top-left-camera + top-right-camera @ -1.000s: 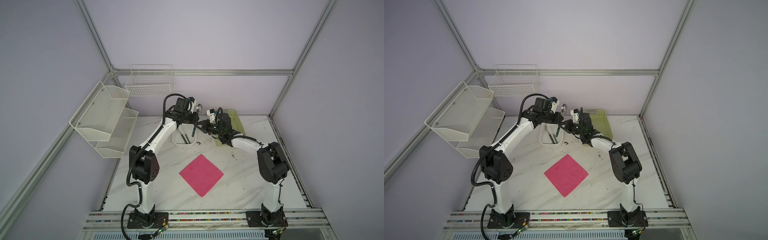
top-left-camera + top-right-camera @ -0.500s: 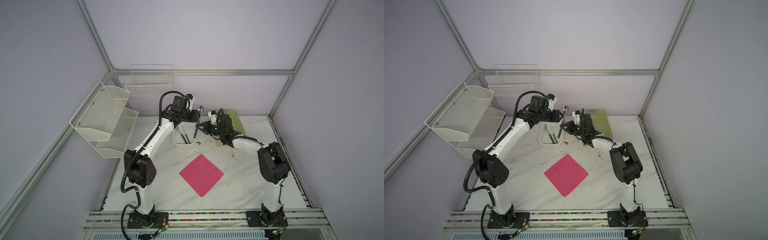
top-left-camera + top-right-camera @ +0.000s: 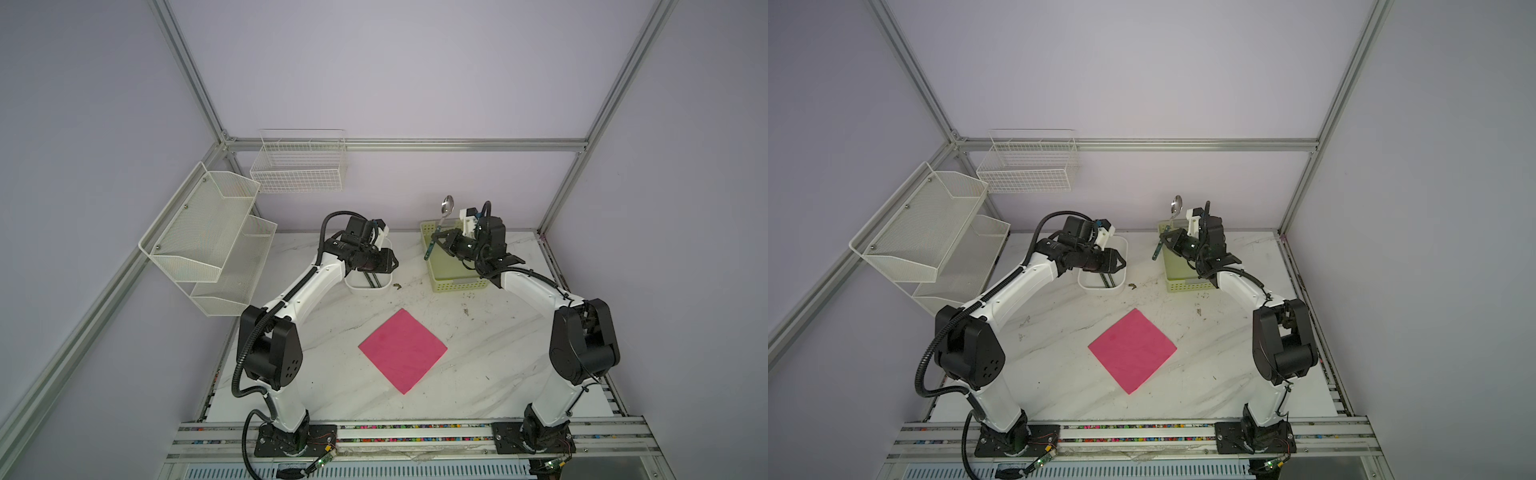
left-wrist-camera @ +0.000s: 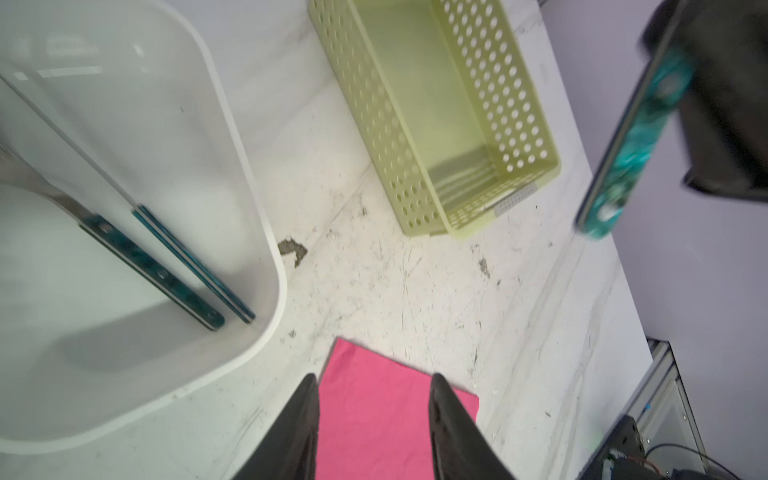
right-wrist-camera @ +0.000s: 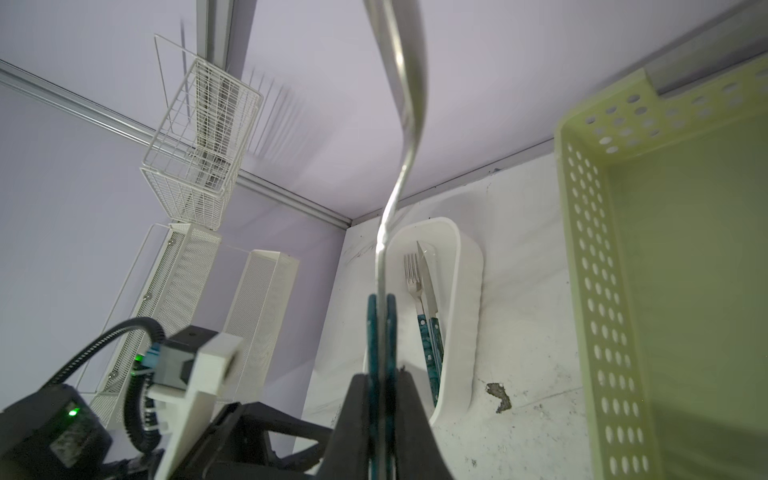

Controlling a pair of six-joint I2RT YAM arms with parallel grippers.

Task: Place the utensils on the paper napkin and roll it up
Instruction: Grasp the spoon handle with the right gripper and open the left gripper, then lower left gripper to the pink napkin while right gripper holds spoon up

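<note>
Along the walls hang two white racks: one two-tier mesh shelf [image 3: 199, 232] on the left wall and one wire basket [image 3: 297, 170] on the back wall. Two arms reach across the marble table [image 3: 490, 374] toward two bins at its far edge, a white tub [image 3: 368, 291] on the left and a yellow-green perforated basket [image 3: 457, 284] on the right.

Three utensils are on show. One fork [image 5: 411, 270] and one knife [image 5: 428, 274] lie side by side in the tub, heads far, teal handles near. The single pink napkin [image 3: 402, 351] lies flat and unrolled, corner-on, nearer than the bins and midway between the arm bases. One spoon [image 3: 447, 205] stands tilted, bowl up, over the basket's far-left corner.

The left gripper [image 4: 372, 380] hovers above the tub's right side, fingers partway apart with nothing between them. The right gripper [image 3: 435, 241] is clamped tight on the spoon's teal handle.

A second ago both grippers met nose to nose above the tub, the left one pinched on the spoon. Since then it has let go and drawn back, and the right one has carried the spoon rightward, over the basket.

Bare marble surrounds the napkin on every side, out to the side rails and the near rail. The napkin sits well apart from both bins, and a strip of open table separates the tub from the basket.
</note>
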